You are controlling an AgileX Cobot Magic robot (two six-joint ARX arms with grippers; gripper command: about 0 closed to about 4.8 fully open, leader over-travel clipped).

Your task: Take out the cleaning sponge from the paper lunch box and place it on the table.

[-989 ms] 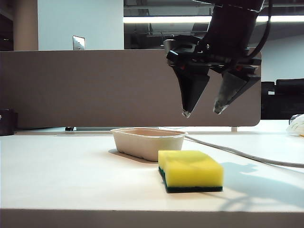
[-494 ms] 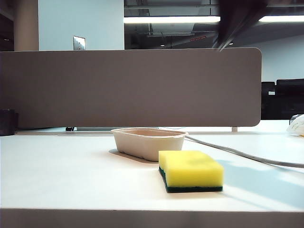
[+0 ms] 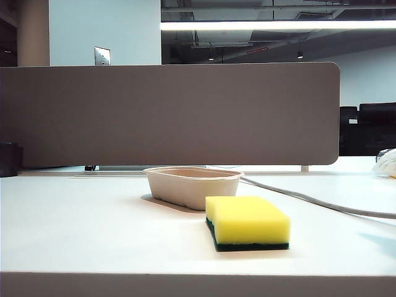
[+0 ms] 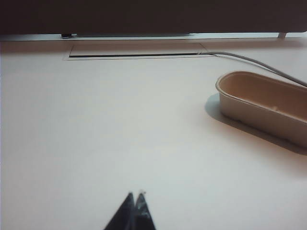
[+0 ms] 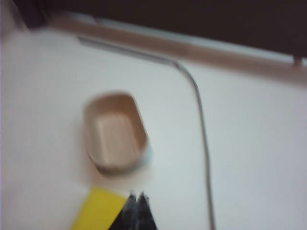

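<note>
Yellow foam marks your cleaning sponge (image 3: 247,222), lying flat on the white table (image 3: 80,229) just in front of the empty paper lunch box (image 3: 193,185). Your right gripper (image 5: 135,196) hangs high above them, fingers pressed together, holding nothing. Your left gripper (image 4: 135,195) hovers over bare table, likewise closed and empty.

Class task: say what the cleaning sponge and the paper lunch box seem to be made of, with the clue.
Cleaning sponge: probably soft yellow foam, matte, with a dark green scouring layer underneath. Paper lunch box: likely moulded paper pulp, beige, dull, rolled rim.
</note>
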